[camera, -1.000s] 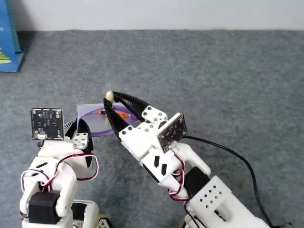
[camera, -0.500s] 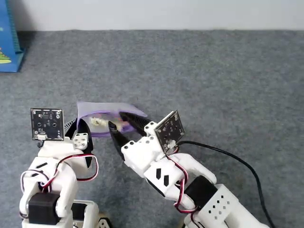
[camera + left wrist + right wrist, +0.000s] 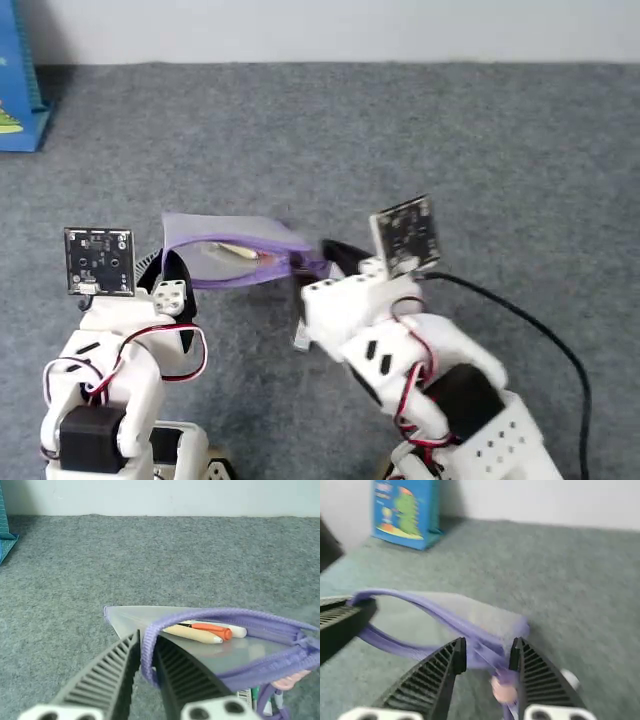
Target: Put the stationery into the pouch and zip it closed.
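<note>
Pouch (image 3: pixel 235 255) is lying on the surface (image 3: pixel 450 130), just beyond the left arm, with pens (image 3: pixel 200 630) sitting inside. Left pincer (image 3: pixel 146 640) is clamping its left rim. Right pincer (image 3: pixel 489 645) is sitting apart, straddling the zipper's right end. The pouch is looking light and floppy, so I'm betting on grabbing the pink pull (image 3: pixel 502 690).

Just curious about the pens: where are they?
In the left wrist view, an orange pen and a beige one lie inside the open pouch, just beyond the left gripper pinching its rim.
</note>
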You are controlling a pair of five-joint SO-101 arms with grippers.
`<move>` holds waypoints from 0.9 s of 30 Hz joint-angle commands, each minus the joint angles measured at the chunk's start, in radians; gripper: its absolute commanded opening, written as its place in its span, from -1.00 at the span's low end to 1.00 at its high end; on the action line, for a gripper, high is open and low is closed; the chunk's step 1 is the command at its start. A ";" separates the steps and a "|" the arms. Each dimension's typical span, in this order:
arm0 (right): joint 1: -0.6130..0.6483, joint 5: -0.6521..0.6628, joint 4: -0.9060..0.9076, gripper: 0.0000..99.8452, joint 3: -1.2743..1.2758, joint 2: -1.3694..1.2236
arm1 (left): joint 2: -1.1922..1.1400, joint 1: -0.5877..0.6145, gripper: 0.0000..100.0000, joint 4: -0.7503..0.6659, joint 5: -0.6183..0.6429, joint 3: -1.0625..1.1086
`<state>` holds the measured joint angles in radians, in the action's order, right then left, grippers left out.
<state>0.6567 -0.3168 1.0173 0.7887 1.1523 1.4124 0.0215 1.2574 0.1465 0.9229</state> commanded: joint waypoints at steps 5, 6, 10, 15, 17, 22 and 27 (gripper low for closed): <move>-0.160 -0.017 0.305 -0.71 -0.166 0.007 | 0.005 0.034 -0.98 -0.002 0.006 -0.010; -0.180 -0.017 0.309 -0.71 -0.157 0.007 | 0.005 0.046 -0.98 -0.002 0.006 -0.010; -0.232 -0.018 0.254 -0.71 -0.063 0.007 | 0.005 0.063 -0.98 -0.002 0.006 -0.010; -0.262 -0.015 0.124 -0.70 0.086 0.001 | 0.005 0.064 -0.98 -0.002 0.006 -0.010; -0.265 -0.015 0.102 -0.70 0.110 -0.039 | 0.005 0.064 -0.98 -0.002 0.006 -0.010; -0.285 -0.060 0.061 -0.70 0.071 -0.271 | 0.005 0.064 -0.98 -0.003 0.006 -0.010; -0.283 -0.069 0.010 -0.70 -0.069 -0.581 | 0.005 0.064 -0.98 -0.003 0.006 -0.010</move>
<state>0.3821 -0.3751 1.0664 0.8393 0.7304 1.4124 0.0752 1.2574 0.1465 0.9229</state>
